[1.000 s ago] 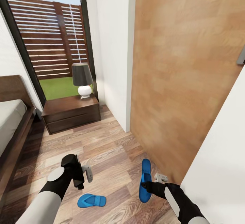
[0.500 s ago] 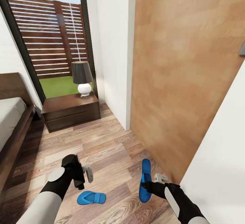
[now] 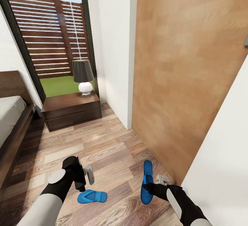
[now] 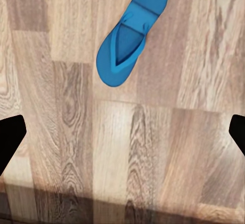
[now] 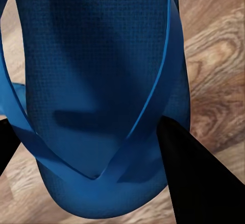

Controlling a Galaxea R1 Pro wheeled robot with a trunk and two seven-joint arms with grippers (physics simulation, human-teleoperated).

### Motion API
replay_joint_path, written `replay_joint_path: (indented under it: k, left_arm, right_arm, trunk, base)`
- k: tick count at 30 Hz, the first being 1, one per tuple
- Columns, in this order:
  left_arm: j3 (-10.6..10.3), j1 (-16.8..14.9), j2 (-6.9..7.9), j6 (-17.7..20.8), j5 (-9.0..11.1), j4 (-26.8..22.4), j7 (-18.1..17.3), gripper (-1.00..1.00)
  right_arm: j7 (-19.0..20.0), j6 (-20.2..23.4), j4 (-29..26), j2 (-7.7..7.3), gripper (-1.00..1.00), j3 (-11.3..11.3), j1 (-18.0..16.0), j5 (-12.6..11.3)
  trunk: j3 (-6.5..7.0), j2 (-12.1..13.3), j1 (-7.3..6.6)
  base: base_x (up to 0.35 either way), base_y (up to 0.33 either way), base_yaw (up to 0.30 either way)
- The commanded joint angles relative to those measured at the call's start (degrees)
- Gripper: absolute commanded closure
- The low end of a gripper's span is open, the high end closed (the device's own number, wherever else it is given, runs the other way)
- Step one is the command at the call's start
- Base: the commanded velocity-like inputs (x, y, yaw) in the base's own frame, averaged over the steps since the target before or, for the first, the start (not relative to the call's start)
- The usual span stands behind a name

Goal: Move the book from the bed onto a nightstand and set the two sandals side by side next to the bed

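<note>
Blue count, head view: two sandals. One sandal [image 3: 147, 182] is pinched in my right jaws [image 3: 148, 186], held roughly flat, strap side up, near the wooden door panel [image 3: 186, 74]; the other sandal [image 3: 91, 196] lies flat on the plank floor [image 3: 110, 150], just beside my left jaws [image 3: 86, 178].
Bed, head view: one bed [image 3: 10, 122], well apart from both sandals across the floor.
Nightstand, head view: one nightstand [image 3: 70, 110] beside the bed, with one lamp [image 3: 83, 76] on its surface. I cannot make out the book from here.
Left wrist view: the floor sandal [image 4: 130, 35] lies sole-down ahead of my dark fingertips [image 4: 10, 137], which are spread wide with nothing between them.
Right wrist view: the held sandal [image 5: 97, 91] sits close to the lens, one finger [image 5: 196, 178] pressed against its strap side; the plank floor shows beyond its edge.
Step in hand: as I judge it, gathering the pair, one sandal lifted and one not yet picked up.
Next move: lower the left jaws over the floor sandal and pinch it, then carry both to the bed's side and lay them parallel.
</note>
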Motion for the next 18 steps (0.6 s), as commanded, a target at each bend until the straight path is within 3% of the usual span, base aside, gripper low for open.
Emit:
replay_joint_path:
  k: [1,10,18]
  left_arm:
    - [0.17,-0.03,-0.07,0.54,-0.17,-0.06,-0.33,-1.0]
    - [0.15,0.05,-0.11,0.53,-0.02,-0.06,-0.32,-1.0]
    - [0.15,0.06,-0.71,0.53,-0.06,-0.06,-0.32,-1.0]
  right_arm:
    - [-0.11,0.31,-0.08,-0.01,1.0,0.01,-0.02,-0.33]
    - [-0.11,0.3,-0.08,-0.03,1.0,0.01,-0.02,-0.33]
    - [-0.11,0.29,-0.08,-0.01,1.0,0.01,-0.02,-0.33]
  trunk:
    - [-0.24,-0.44,0.21]
    - [-1.86,-4.05,2.19]
    - [-3.63,-4.16,2.4]
  base:
    - [0.0,0.0,0.0]
    - [0.0,0.0,0.0]
    - [0.0,0.0,0.0]
